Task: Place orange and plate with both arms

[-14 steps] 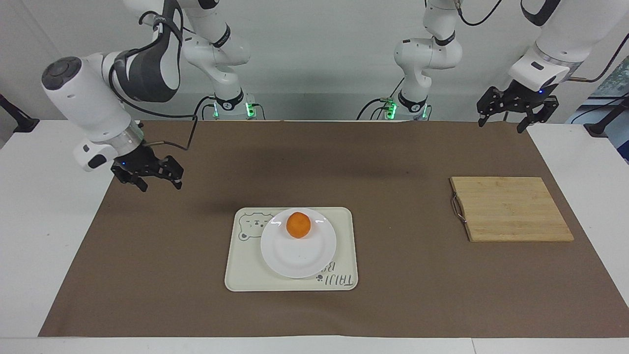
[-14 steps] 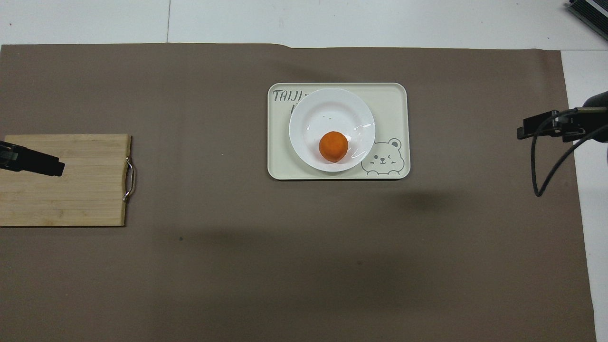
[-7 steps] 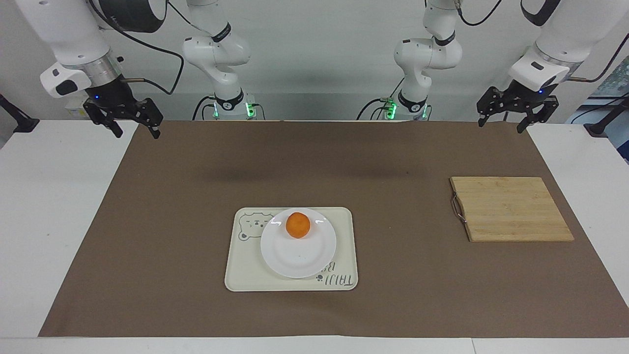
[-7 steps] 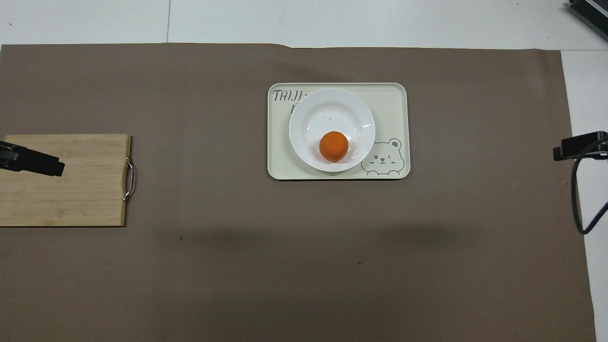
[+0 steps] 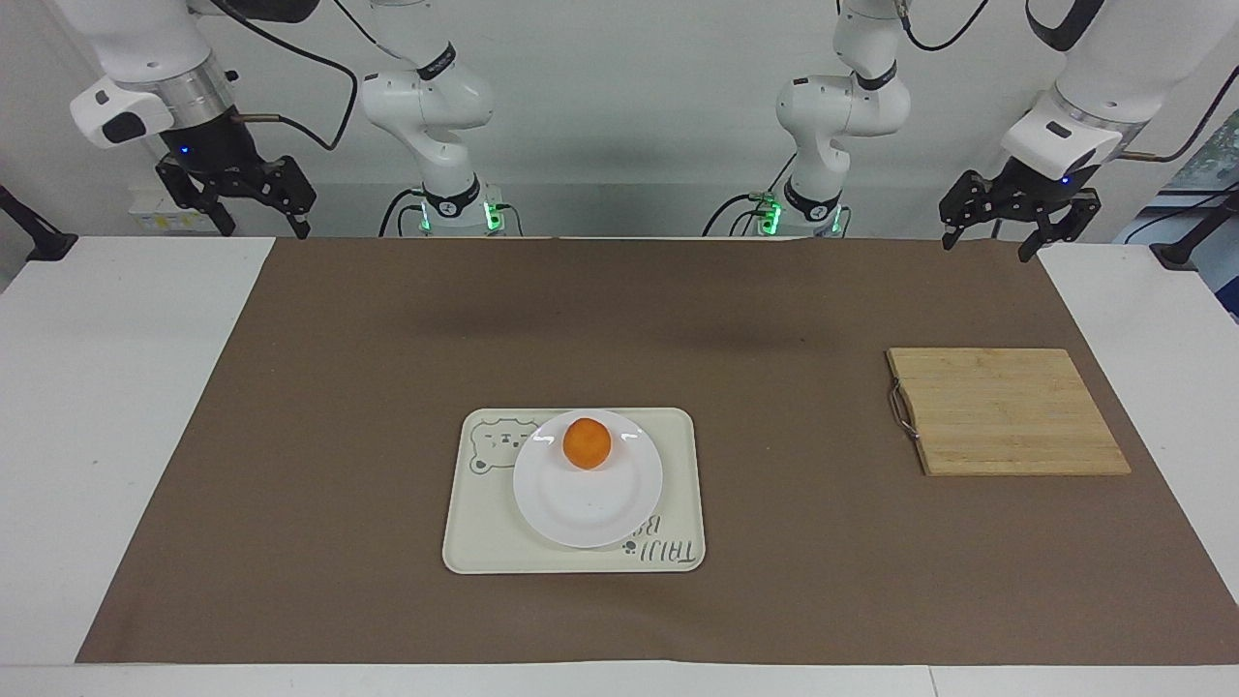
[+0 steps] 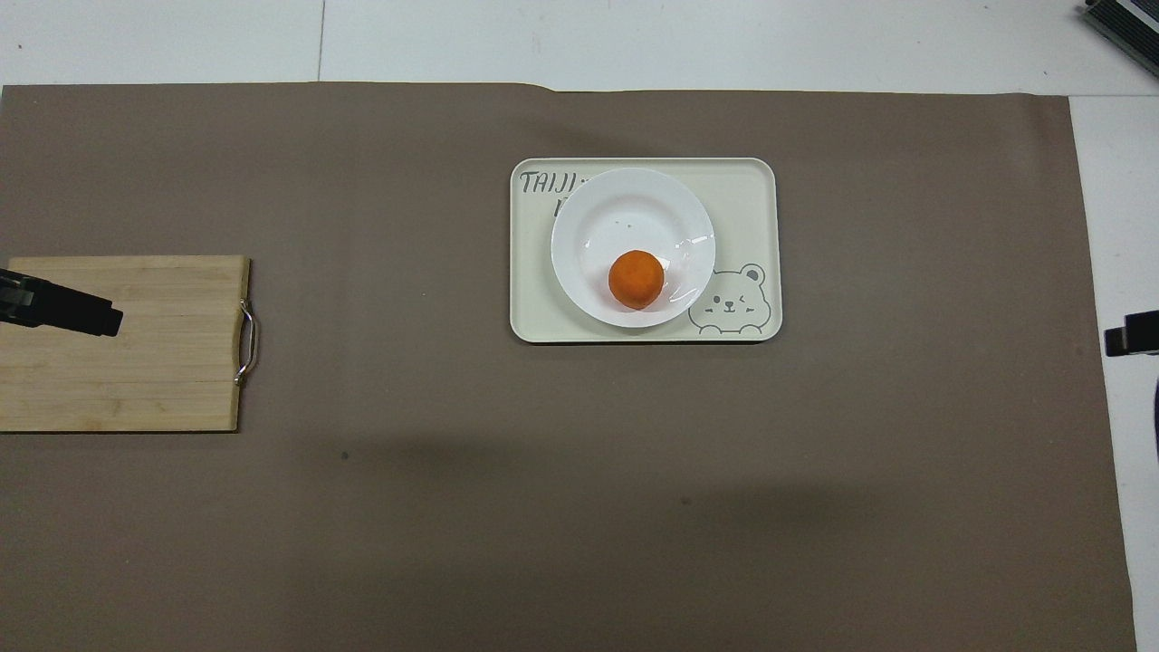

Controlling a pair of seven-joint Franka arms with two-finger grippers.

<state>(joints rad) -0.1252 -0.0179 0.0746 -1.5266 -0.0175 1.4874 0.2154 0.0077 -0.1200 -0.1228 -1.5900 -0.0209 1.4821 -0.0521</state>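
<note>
We see a white table (image 5: 116, 407) covered for most of its width by a brown mat (image 5: 774, 542), and both of our arms are raised at the robots' edge of it, one at each end. The bamboo cutting board (image 5: 1007, 411) with a metal handle lies flat on the mat toward the left arm's end, below the left gripper (image 5: 999, 237), which hangs in the air above the mat's corner with its fingers spread and nothing between them; in the overhead view only a dark tip of it shows over the board. The cream tray (image 5: 678, 484) with a bear drawing and lettering sits midway along the mat, nearer the edge away from the robots, well apart from both grippers. The white plate (image 5: 590, 513) rests on that tray, covering part of the lettering and just beside the bear. The right gripper (image 5: 254, 223) hangs over the table's edge near the mat's corner at the right arm's end, its fingers also spread and empty. The orange (image 5: 587, 443) sits on the plate, off its centre toward the robots' side of the rim, touched by neither gripper.
</note>
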